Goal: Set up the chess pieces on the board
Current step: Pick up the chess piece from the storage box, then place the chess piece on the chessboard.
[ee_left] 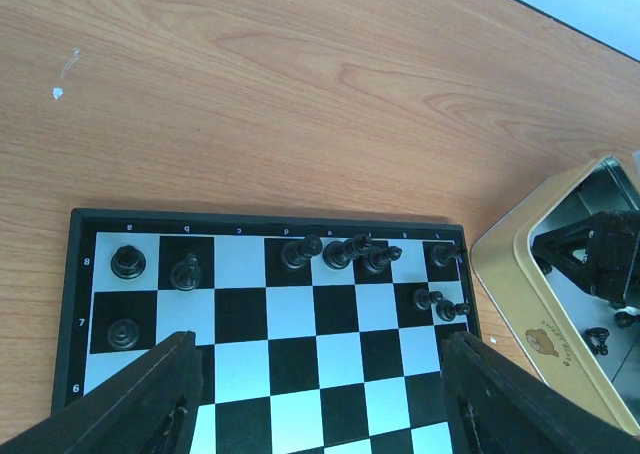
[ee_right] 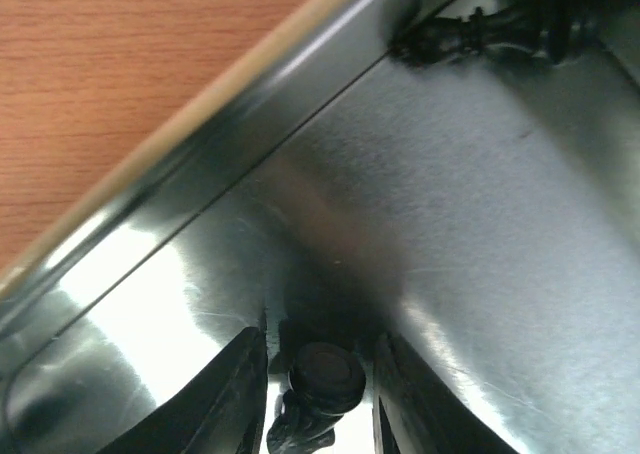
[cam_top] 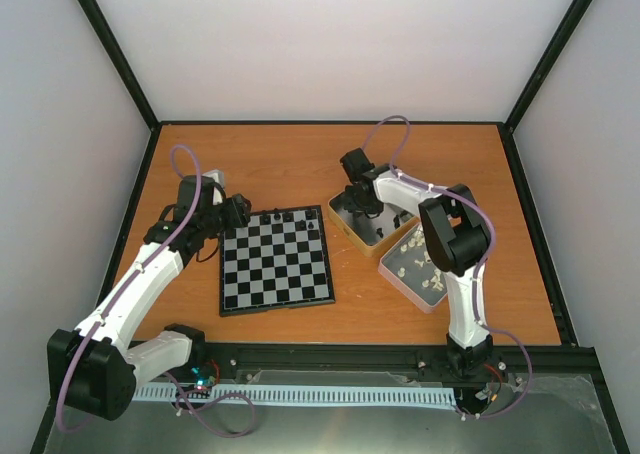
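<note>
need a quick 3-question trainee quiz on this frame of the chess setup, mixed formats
1. True or false: the left gripper is holding a chess piece.
2. The right gripper has its fingers either side of a black piece lying in: A) a bare patch of table, B) the gold-rimmed tin, C) the tin of white pieces.
3. Fill in: on the board, the black pieces stand only in the two rows at the ___ edge from the robot.

Key: 1 false, its jaws are open and empty above the board; 2 B; 3 far.
</note>
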`<state>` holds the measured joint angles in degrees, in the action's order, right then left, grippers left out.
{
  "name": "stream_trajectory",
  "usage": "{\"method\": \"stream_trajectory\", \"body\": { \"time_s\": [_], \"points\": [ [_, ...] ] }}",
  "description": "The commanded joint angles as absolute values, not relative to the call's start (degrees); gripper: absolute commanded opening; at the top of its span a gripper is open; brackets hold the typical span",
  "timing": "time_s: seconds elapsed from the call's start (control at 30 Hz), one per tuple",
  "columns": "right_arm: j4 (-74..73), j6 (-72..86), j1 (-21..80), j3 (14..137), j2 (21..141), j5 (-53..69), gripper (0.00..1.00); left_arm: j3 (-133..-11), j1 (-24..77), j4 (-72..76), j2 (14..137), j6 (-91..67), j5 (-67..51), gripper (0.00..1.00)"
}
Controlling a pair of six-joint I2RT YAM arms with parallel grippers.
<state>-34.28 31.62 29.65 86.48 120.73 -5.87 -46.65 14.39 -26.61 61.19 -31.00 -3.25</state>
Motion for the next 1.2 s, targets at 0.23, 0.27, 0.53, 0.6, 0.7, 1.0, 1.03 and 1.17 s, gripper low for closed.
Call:
{"method": "stream_trajectory", "body": {
  "time_s": [0.23,0.27,0.53,0.6,0.7,1.0,1.03,1.17],
  "points": [
    [-37.93,28.46,28.13,87.57,123.23,-3.51,0.22,-48.36,14.28,-25.23,60.65,-30.94,-3.56,0.66],
    [-37.94,28.96,28.13,87.67,123.36,-2.86,0.19,-48.32,14.24,-25.30,60.61,-30.86,-3.66,0.66],
    [-29.58,36.62,27.57,81.85,116.38,-1.91,0.15,-46.17,14.24,-21.15,59.87,-28.43,-13.08,0.67],
    [-26.26,40.42,27.19,79.16,112.57,-1.53,0.15,-45.15,14.43,-17.99,59.77,-28.23,-17.05,0.67],
    [-22.39,45.72,27.16,75.96,107.54,-1.01,0.16,-43.83,16.18,-13.73,60.04,-28.53,-20.45,0.67],
    [-10.65,62.92,27.09,64.51,97.12,15.85,0.16,-42.33,28.35,1.62,66.96,-30.83,-19.34,0.68],
    [-8.55,65.67,27.15,62.43,95.86,17.80,0.16,-42.15,29.40,3.72,67.92,-31.19,-19.53,0.68],
    [-2.88,74.85,27.31,56.41,91.94,23.63,0.16,-41.40,34.22,9.83,71.94,-31.57,-17.49,0.68]
  ]
}}
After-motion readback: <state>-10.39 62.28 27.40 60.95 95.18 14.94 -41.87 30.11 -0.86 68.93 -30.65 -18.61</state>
